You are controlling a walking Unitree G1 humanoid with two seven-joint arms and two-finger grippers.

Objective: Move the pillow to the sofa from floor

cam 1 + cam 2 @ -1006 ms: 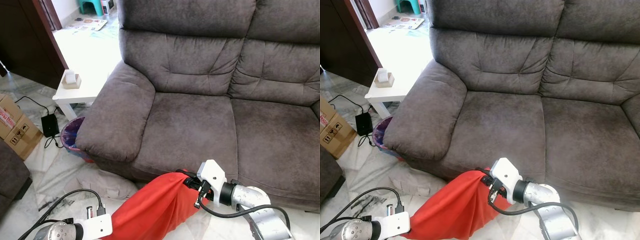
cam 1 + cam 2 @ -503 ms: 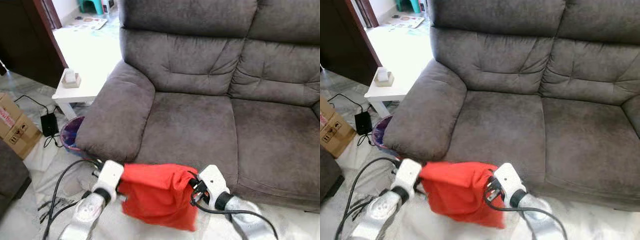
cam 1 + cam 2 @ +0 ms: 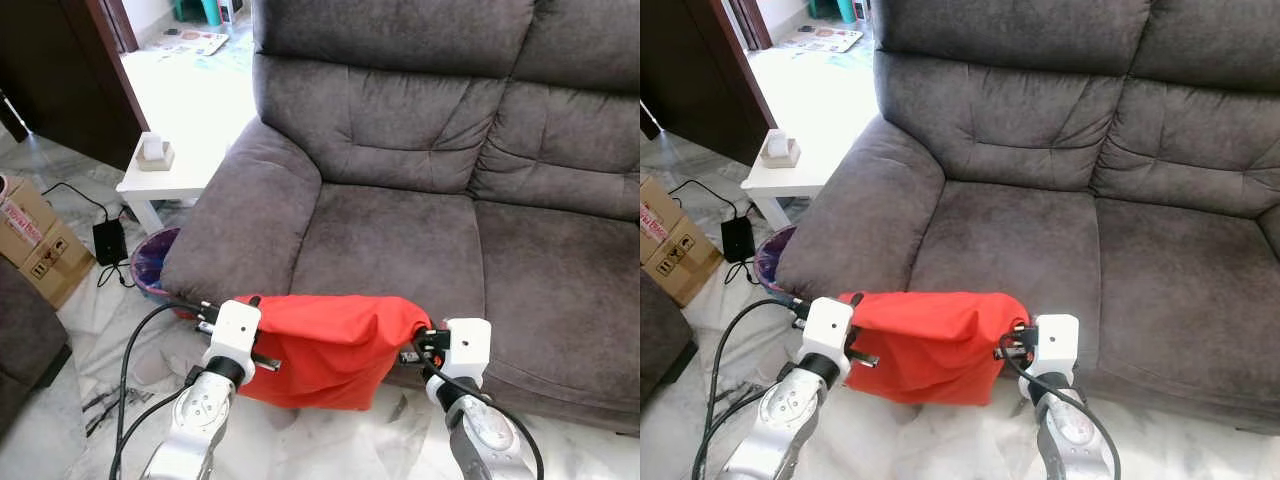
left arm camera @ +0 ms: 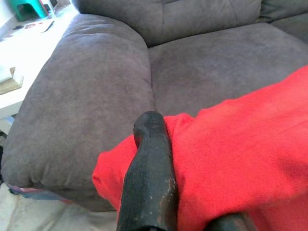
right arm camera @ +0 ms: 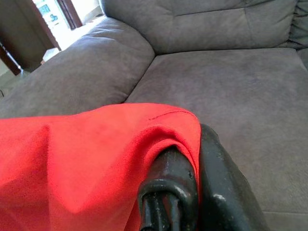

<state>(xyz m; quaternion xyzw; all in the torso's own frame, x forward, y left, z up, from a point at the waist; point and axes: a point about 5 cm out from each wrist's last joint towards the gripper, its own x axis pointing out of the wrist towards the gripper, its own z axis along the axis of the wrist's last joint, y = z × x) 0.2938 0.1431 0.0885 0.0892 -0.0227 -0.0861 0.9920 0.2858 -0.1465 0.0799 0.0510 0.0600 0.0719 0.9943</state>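
Observation:
The red pillow hangs level between my two grippers, just in front of the front edge of the grey sofa and off the floor. My left gripper is shut on the pillow's left end, near the sofa's armrest. My right gripper is shut on its right end. In the left wrist view a black finger presses into the red fabric. The right wrist view has red cloth pinched between the fingers, with the sofa seat beyond.
A white side table carrying a small box stands left of the armrest, with a purple bin in front of it. A cardboard box and a black adapter lie on the marble floor. A pale cloth lies below my left arm.
My left arm has lifted its end of the pillow. It hung slanted and low with the left gripper near the floor; now it is level at the height of the seat's front edge.

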